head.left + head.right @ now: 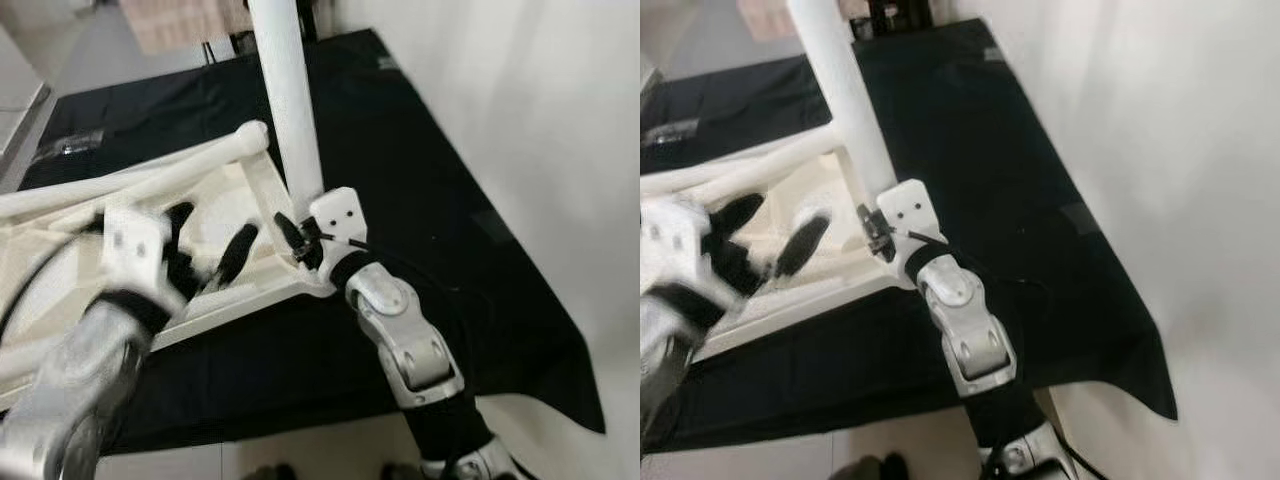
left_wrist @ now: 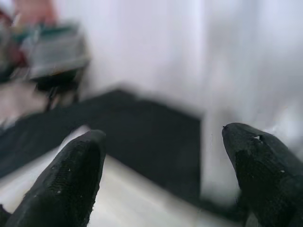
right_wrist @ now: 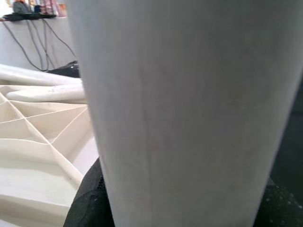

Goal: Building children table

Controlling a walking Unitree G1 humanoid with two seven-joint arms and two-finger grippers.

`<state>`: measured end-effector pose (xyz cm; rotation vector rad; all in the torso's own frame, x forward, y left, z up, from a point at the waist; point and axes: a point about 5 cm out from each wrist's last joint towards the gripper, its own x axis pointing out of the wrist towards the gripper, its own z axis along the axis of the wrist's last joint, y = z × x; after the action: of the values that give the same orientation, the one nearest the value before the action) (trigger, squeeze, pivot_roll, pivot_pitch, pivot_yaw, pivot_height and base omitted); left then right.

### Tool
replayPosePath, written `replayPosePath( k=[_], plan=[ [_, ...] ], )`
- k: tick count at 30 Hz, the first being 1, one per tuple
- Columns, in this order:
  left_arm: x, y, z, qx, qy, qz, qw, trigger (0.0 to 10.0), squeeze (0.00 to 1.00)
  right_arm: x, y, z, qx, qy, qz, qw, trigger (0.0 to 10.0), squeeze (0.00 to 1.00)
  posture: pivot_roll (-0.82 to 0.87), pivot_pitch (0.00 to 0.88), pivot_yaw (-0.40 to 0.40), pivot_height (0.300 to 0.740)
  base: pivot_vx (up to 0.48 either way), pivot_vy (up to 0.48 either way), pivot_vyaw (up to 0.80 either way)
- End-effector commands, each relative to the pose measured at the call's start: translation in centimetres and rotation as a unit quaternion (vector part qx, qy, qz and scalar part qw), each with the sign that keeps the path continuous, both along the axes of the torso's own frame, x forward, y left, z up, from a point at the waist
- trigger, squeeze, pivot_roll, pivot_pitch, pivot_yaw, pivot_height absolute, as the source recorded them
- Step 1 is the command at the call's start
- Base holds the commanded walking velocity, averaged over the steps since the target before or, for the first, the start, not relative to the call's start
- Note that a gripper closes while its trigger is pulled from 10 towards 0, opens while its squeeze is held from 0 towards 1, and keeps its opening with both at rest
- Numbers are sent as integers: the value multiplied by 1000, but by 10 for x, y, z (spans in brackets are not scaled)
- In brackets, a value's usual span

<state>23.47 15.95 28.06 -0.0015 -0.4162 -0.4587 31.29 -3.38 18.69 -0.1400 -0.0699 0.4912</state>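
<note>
A white children's table top (image 1: 236,203) lies upside down on a black cloth (image 1: 420,150), its ribbed underside facing up (image 3: 33,137). One white table leg (image 1: 290,100) stands upright at the top's near right corner. My right gripper (image 1: 297,238) is shut on this leg just above its base, and the leg (image 3: 189,113) fills the space between the pads. My left gripper (image 1: 210,235) hovers open and blurred over the underside, left of the upright leg, holding nothing (image 2: 163,142). Two more white legs (image 1: 150,170) lie flat across the far side of the top.
The black cloth covers a raised table and ends at a white wall (image 1: 560,120) on the right. Pale floor (image 1: 300,450) shows at the cloth's near edge. Furniture and cables (image 3: 28,28) stand at the far end of the room.
</note>
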Motion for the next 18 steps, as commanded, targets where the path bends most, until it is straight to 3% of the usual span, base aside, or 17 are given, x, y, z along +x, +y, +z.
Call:
replayPosePath(
  k=[1,2,4,6,10,14,15,18],
  plan=[
    [3,-2,9,-29,-10,-39,999,10000,0,-5,-10,-47,-27,114,-43,992,10000,0,16,107,81,740,0,0,0],
    [3,-2,9,-29,-10,-39,999,10000,0,-5,-10,-47,-27,114,-43,992,10000,0,16,107,81,740,0,0,0],
    [18,-7,28,-50,-31,-85,995,10000,0,-10,-6,-46,-33,116,-58,991,10000,0,11,90,88,740,0,0,0],
    [18,-7,28,-50,-31,-85,995,10000,0,-10,-6,-46,-33,116,-58,991,10000,0,11,90,88,740,0,0,0],
    [43,-16,44,-82,-16,-155,984,10000,0,-9,1,-47,-36,107,-60,992,10000,0,6,81,93,740,0,0,0],
    [56,-23,45,-85,8,-190,978,10000,0,-8,3,-47,-35,103,-61,992,10000,0,5,78,98,740,0,0,0],
    [66,-30,37,-86,41,-207,974,10000,0,-8,3,-47,-34,102,-60,992,10000,0,-1,78,107,740,0,0,0],
    [75,-40,24,-81,81,-236,965,10000,0,-8,4,-46,-33,100,-61,993,10000,0,-7,81,111,740,0,0,0]
  ],
)
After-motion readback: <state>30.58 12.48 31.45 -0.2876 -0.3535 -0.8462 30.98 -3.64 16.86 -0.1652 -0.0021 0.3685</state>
